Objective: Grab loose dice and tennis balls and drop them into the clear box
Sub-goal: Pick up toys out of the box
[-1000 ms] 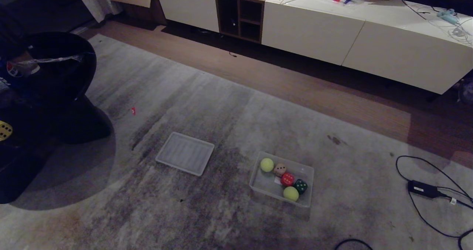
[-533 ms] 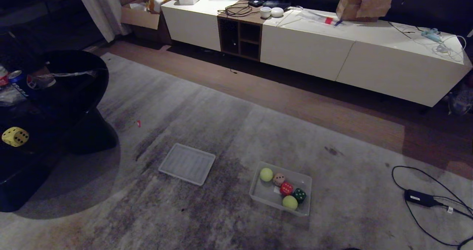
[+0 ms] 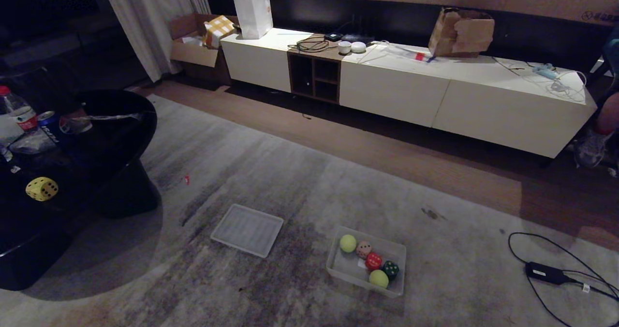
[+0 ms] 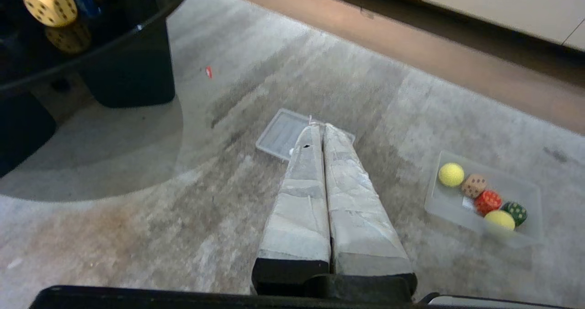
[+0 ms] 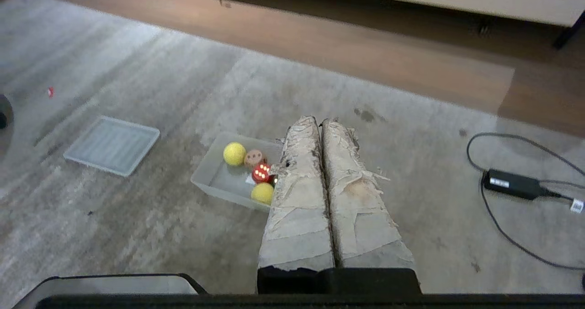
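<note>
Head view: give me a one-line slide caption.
Clear box on the rug holds two tennis balls and three dice; yellow die sits on the black table, lid lies apart.

Both pincers (image 4: 318, 128) (image 5: 320, 121) have long fingers wrapped in worn, pale tape.

My head view is dim and warm, the far corners falling to near black. The white cabinet (image 3: 464, 99) catches the most light. The glossy black table (image 3: 121, 133) mirrors the yellow die (image 4: 49, 3) and throws a broad soft shadow on the rug (image 3: 290, 182). My wrist views look slightly soft and grainy.
</note>
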Available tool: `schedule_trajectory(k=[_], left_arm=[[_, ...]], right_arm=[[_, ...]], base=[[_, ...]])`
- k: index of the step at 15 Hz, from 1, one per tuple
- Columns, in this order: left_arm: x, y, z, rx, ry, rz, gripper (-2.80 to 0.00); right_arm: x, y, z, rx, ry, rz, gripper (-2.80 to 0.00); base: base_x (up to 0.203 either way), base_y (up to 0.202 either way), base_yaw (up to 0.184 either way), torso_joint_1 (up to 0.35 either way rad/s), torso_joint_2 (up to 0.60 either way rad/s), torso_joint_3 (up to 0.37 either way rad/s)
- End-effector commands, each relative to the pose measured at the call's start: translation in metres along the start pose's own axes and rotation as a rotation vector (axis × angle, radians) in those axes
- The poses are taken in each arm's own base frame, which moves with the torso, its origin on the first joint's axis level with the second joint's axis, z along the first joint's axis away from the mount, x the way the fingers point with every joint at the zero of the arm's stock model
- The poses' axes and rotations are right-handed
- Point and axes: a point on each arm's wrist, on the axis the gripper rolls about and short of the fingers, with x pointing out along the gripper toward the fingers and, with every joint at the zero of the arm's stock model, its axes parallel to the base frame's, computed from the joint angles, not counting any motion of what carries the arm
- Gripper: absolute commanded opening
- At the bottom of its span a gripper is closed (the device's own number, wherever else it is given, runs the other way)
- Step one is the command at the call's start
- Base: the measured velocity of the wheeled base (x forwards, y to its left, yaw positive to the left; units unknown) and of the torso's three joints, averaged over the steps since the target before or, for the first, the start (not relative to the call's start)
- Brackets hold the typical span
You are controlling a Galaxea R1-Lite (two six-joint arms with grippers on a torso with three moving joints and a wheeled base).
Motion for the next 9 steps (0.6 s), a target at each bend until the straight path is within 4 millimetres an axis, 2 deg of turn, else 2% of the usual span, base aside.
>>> schedule_trajectory(k=[1, 9], left_arm=[[0.0002, 0.0000, -0.0004, 0.000, 0.003, 0.002, -2.80], [0.0002, 0.0000, -0.0005, 0.005, 0.005, 0.000, -2.80]], right_arm=[[0.0009, -0.0001, -0.0029, 0.000, 0.012, 0.001, -2.80], [0.0009, -0.0002, -0.0029, 0.003, 0.012, -0.001, -2.80]], base=[[0.000, 0.000, 0.000, 0.006, 0.00, 0.199], [0.000, 0.000, 0.000, 0.002, 0.00, 0.193]])
